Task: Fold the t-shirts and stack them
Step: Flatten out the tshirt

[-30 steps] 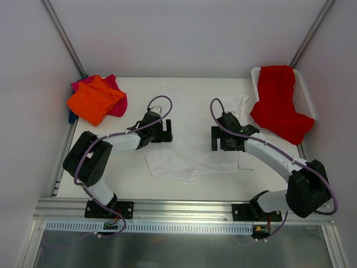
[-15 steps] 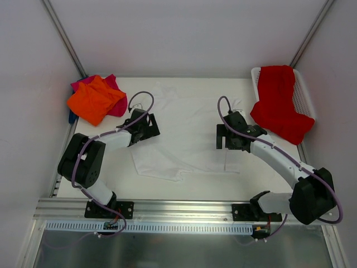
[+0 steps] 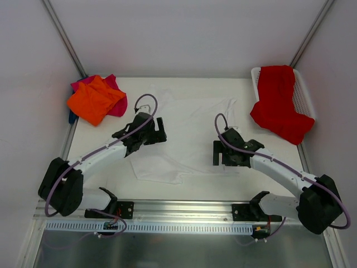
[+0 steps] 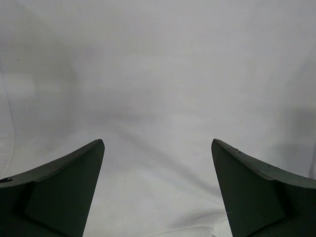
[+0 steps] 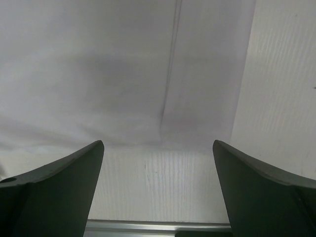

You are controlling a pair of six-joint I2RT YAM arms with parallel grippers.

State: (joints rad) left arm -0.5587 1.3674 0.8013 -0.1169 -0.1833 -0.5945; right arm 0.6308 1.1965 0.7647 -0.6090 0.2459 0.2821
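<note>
The white t-shirt [image 3: 187, 131] lies spread on the white table between my arms. It fills the left wrist view [image 4: 158, 74] and the upper part of the right wrist view [image 5: 123, 64]. My left gripper [image 3: 155, 135] is open and empty over its left side. My right gripper [image 3: 217, 152] is open and empty over its near right hem. The orange t-shirt [image 3: 93, 99] lies on the magenta-pink one [image 3: 116, 92] at the far left, with a blue bit [image 3: 71, 117] beneath. The red t-shirt [image 3: 279, 103] hangs over the basket.
A white plastic mesh basket [image 3: 302, 95] stands at the far right corner. Bare table [image 5: 276, 98] shows right of the shirt's hem in the right wrist view, and the metal front rail [image 3: 184, 207] runs along the near edge.
The right gripper has moved toward the near edge and the left one has risen over the white shirt. The shirt's near edge has shifted a little left and toward the near rail.
</note>
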